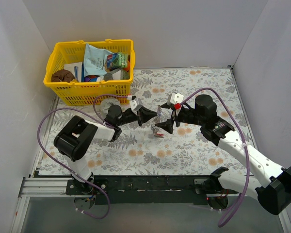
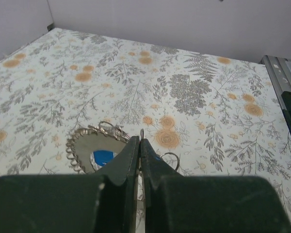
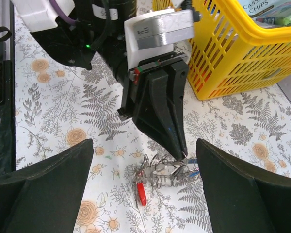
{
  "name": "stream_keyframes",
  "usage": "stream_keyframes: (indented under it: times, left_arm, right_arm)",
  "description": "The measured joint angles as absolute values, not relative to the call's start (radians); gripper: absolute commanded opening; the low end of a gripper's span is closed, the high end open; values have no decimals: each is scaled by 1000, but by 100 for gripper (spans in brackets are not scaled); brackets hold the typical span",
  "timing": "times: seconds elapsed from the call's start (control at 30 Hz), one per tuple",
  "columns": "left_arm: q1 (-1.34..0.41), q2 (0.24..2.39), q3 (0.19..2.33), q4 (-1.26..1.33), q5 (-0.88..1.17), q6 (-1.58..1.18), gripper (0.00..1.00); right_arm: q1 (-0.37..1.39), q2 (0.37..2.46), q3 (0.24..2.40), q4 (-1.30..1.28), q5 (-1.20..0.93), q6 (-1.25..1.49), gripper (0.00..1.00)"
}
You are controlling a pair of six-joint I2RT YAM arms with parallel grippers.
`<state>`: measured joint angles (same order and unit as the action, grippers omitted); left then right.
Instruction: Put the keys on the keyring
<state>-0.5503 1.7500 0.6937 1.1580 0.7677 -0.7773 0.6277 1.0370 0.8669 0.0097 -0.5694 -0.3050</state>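
The keyring, a flat silvery ring with a serrated edge, hangs in the air from my left fingertips, with blue showing through its hole. My left gripper is shut on a thin wire loop that sticks up between its tips. In the right wrist view the left gripper touches a silvery tangle with a red key and a blue key attached. My right gripper is open and straddles this tangle from the near side. From above, the two grippers meet mid-table.
A yellow basket full of packets stands at the back left, and its wall is close behind the left gripper. A second small wire ring hangs right of the left fingers. White walls enclose the table.
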Motion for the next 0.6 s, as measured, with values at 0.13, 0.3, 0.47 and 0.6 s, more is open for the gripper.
stream_keyframes:
  times: [0.13, 0.3, 0.47, 0.6]
  left_arm:
    - [-563, 1752, 589, 1249, 725, -793, 1]
    - [-578, 1686, 442, 1285, 667, -796, 4]
    - [-581, 1589, 367, 1244, 622, -773, 14]
    - [-581, 1527, 345, 1212, 590, -758, 26]
  right_arm:
    - [626, 1037, 859, 11, -563, -298, 94]
    - [620, 1037, 835, 25, -560, -290, 94]
    - [616, 1054, 834, 35, -567, -286, 94]
    - [616, 1065, 834, 41, -579, -282, 94]
